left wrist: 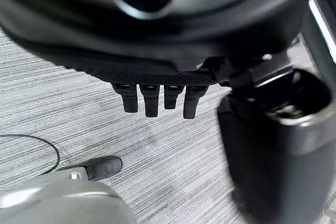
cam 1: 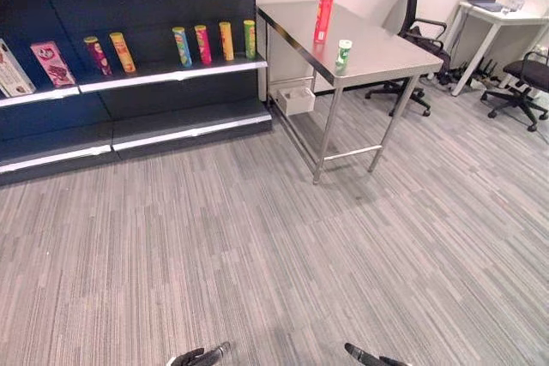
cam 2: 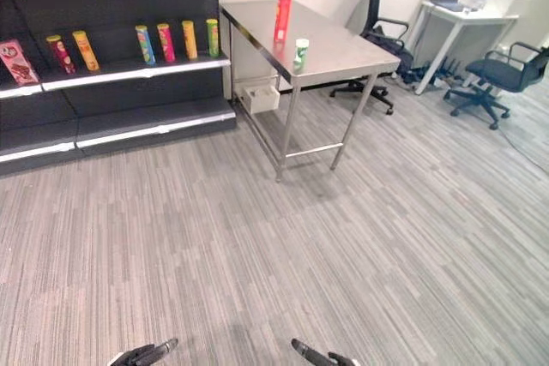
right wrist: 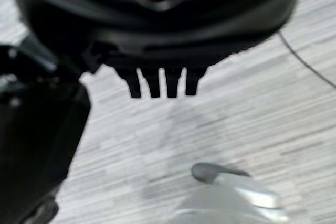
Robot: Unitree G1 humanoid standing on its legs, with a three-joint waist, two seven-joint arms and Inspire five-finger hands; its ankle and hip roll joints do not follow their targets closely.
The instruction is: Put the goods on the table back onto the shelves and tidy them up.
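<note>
A tall red can [cam 1: 323,15] and a short green-and-white can [cam 1: 343,53] stand on the steel table [cam 1: 386,53] at the back right. The dark shelves [cam 1: 129,75] at the back left hold several coloured cans [cam 1: 214,42] and pink boxes [cam 1: 53,63]. My left hand [cam 1: 202,355] and right hand [cam 1: 369,356] hang low at the near edge, far from the table, both open and empty. The left hand's fingers [left wrist: 155,100] and the right hand's fingers [right wrist: 160,85] point down at a slant towards the carpet.
A white box [cam 1: 298,99] sits under the table by the shelf. A black office chair [cam 1: 416,36] stands behind the table; a white desk [cam 1: 497,15] with a laptop and another chair [cam 1: 523,83] are at the far right. Grey carpet stretches between me and the table.
</note>
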